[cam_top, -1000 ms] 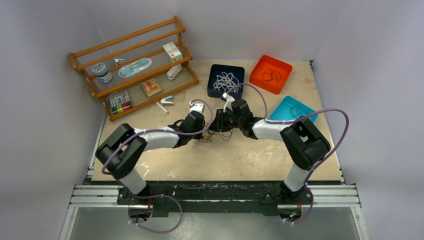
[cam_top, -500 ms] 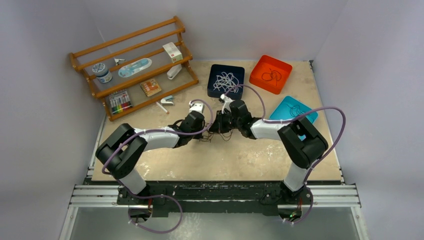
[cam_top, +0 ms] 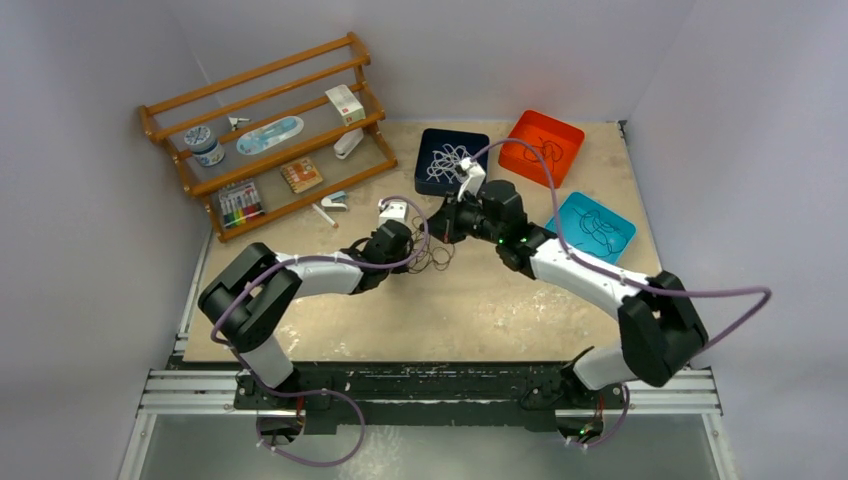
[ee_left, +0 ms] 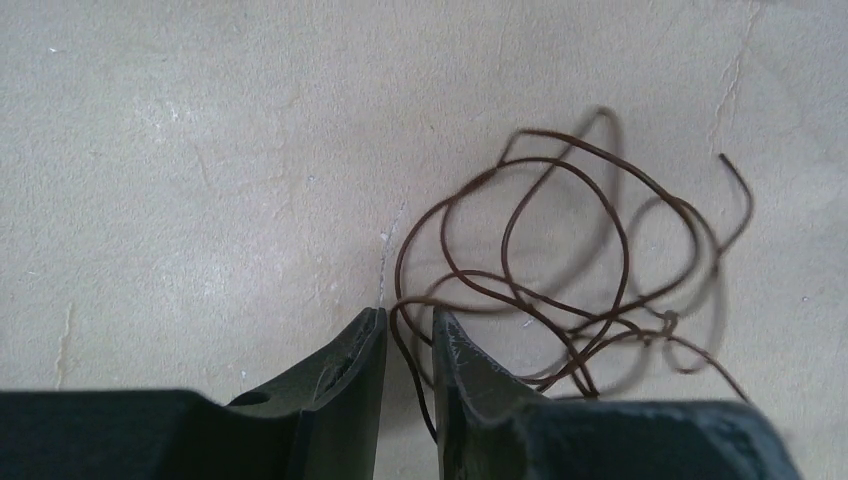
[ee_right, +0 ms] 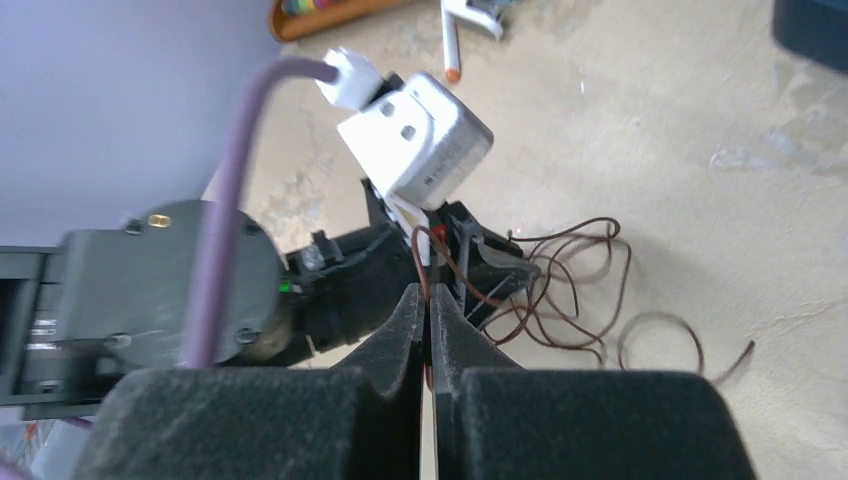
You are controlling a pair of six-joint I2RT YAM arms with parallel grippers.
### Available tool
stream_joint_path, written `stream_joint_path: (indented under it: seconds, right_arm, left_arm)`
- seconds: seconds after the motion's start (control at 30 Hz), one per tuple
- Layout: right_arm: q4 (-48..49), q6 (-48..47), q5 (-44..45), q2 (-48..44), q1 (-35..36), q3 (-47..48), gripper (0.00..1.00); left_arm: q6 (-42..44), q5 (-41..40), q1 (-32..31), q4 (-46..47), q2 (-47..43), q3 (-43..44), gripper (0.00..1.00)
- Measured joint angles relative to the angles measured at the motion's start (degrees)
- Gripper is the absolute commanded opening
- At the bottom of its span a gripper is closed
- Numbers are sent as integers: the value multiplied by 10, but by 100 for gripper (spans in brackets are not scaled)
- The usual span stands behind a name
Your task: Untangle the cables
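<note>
Separating thin dark-brown looping wire cables [ee_left: 560, 250], sprawled loose on the beige tabletop [ee_left: 200, 150] mid-table, just beside black left gripper [ee_left: 408, 325]. Left jaws narrowly parted, one strand threaded through the gap, not clamped. Black right gripper [ee_right: 428, 300] lifted close above left, jaws pressed together, apparently nipping a strand (tips blurry, hard to confirm). Advice: close left fully on its strand first to anchor. Then draw right up and away slowly, along the strand's own line, not across the loops (risk of cinching a knot). Ease off if the whole bundle lifts. Probably bound for orange square tray [cam_top: 541, 147], which holds similar dark cord.
</note>
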Motion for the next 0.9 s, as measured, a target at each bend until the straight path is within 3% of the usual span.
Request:
stream_joint_path:
  seconds: [0.67, 0.9]
  right_arm:
    - [-157, -62, 233, -162, -10, 92, 0]
    - [-208, -114, 289, -187, -17, 177, 0]
  left_arm:
    - [0, -15, 0, 15, 6, -2, 17]
    - [0, -16, 0, 24, 8, -5, 17]
